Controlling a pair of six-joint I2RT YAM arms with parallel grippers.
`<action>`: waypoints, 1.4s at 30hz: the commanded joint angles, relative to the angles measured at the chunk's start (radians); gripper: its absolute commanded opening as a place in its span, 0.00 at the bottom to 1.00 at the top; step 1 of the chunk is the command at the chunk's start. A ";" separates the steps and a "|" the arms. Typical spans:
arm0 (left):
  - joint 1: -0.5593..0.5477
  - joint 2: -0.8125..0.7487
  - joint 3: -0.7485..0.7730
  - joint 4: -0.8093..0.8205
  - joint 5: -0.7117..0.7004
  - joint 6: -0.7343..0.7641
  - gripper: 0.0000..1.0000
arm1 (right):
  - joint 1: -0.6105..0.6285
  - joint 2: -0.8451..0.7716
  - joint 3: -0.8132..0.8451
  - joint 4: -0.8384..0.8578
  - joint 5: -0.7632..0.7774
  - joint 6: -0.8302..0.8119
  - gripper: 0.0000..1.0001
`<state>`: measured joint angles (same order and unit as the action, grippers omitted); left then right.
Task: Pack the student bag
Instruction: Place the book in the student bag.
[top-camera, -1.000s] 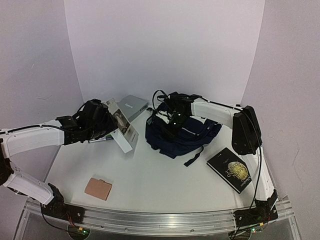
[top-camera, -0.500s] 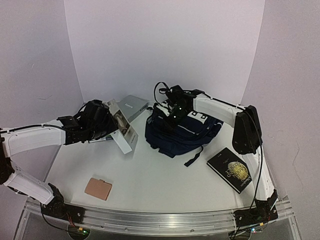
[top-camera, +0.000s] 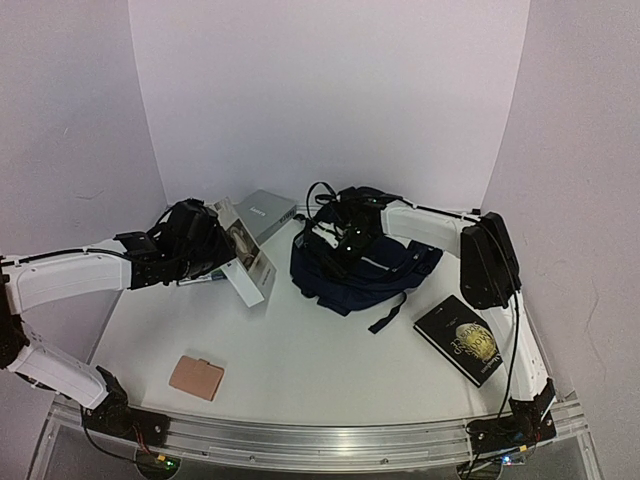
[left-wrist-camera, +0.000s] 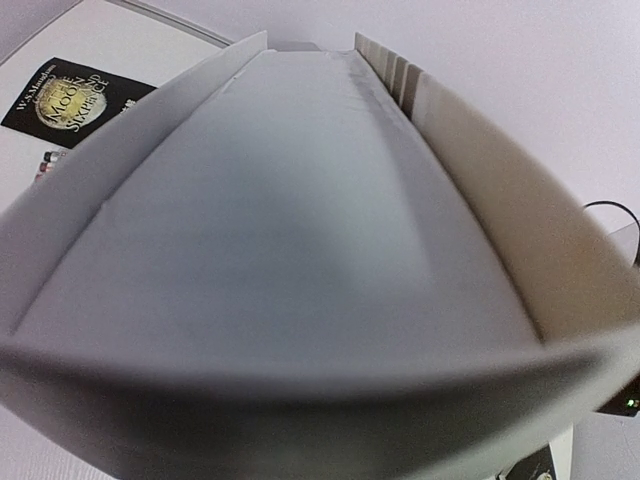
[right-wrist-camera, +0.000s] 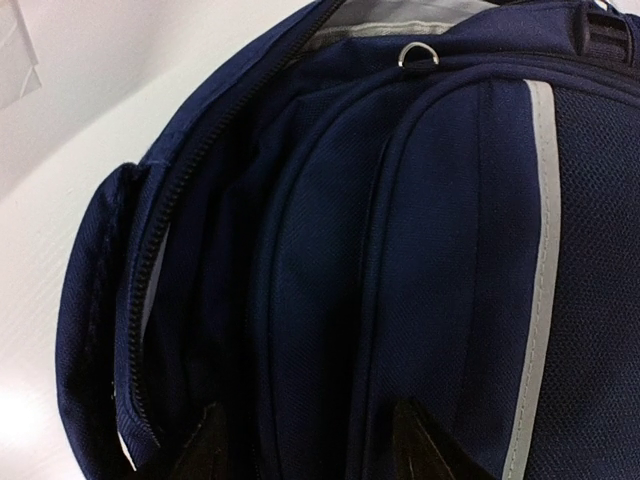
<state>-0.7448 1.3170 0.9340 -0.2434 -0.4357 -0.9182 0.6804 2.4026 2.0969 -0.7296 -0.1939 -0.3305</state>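
The student bag, a dark navy backpack, lies at the back middle of the table. My right gripper is down on its upper left part. In the right wrist view the bag fills the frame, with its pale stripe and an unzipped main opening. The right gripper has a ridge of navy fabric between its two fingertips. My left gripper is shut on a white book, held tilted up left of the bag. That book fills the left wrist view and hides the fingers.
A black book with a gold emblem lies at the right front and also shows in the left wrist view. A grey box lies behind the white book. A tan card holder lies at the left front. Walls close in on three sides.
My right gripper rose with the bag's top, baring the white patch, then came back down to about where it began. The left arm and white book stayed still.
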 joint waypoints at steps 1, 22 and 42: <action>0.007 -0.007 0.043 0.040 0.003 -0.004 0.12 | 0.011 0.065 -0.023 -0.055 0.004 -0.010 0.57; 0.024 0.002 0.035 0.122 0.156 0.030 0.10 | 0.026 -0.048 0.149 -0.063 -0.015 0.054 0.00; 0.222 0.242 0.036 0.540 0.872 -0.199 0.03 | -0.124 -0.162 0.419 0.099 -0.395 0.310 0.00</action>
<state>-0.5723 1.4241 0.8974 0.1285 0.1660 -1.0245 0.5498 2.3654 2.4592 -0.7952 -0.4444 -0.0754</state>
